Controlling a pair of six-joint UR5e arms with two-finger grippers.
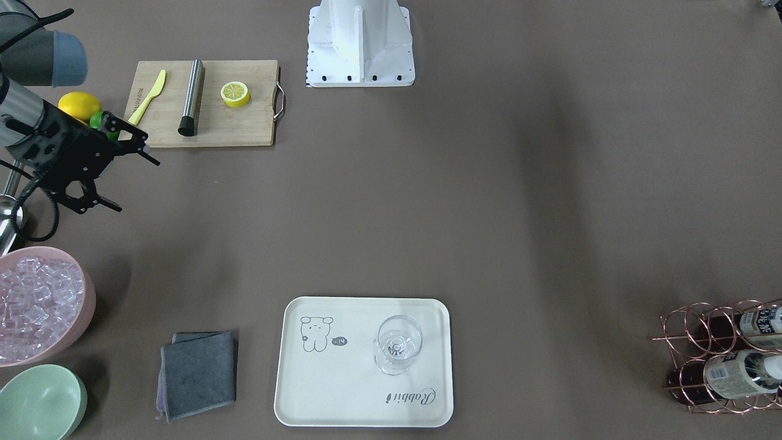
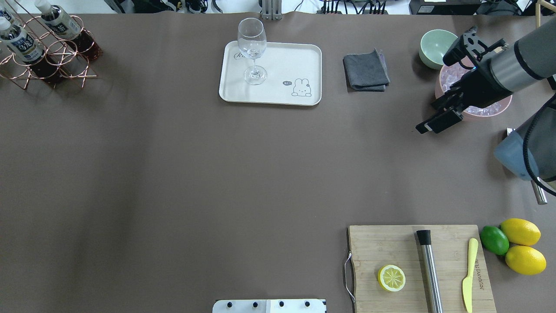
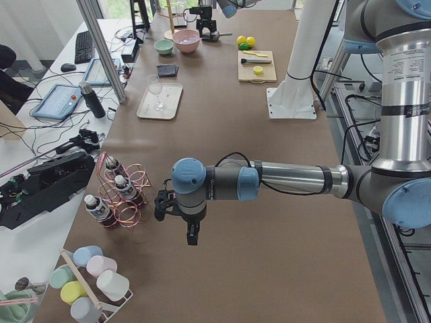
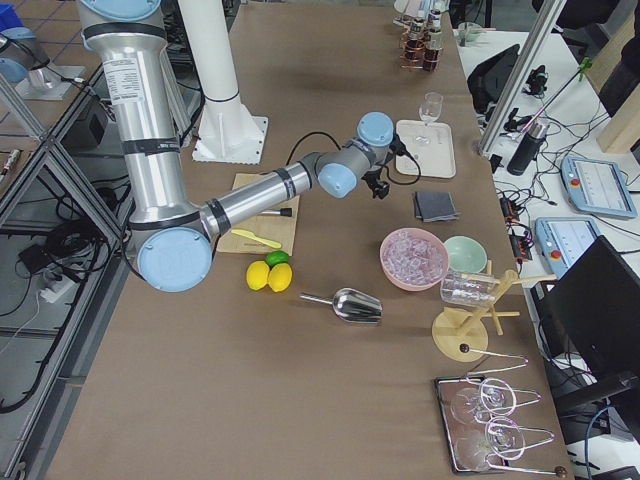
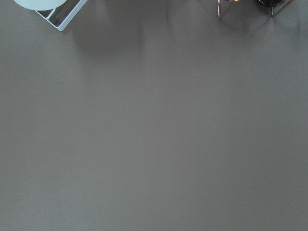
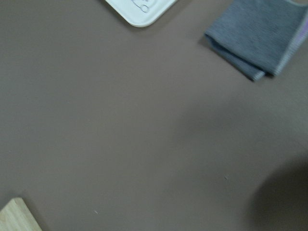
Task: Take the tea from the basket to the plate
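Note:
The tea bottles lie in the copper wire basket at the table's far corner on my left side. The cream plate carries an upright wine glass and no bottle. My right gripper is open and empty, above the table near the pink ice tub, far from basket and plate. My left gripper shows only in the exterior left view, hanging beside the basket; I cannot tell whether it is open or shut. The left wrist view shows bare table.
A wooden cutting board holds a yellow knife, a steel rod and a lemon half. The pink ice tub, a green bowl and a folded grey cloth lie near the plate. Lemons and a lime sit beside the board.

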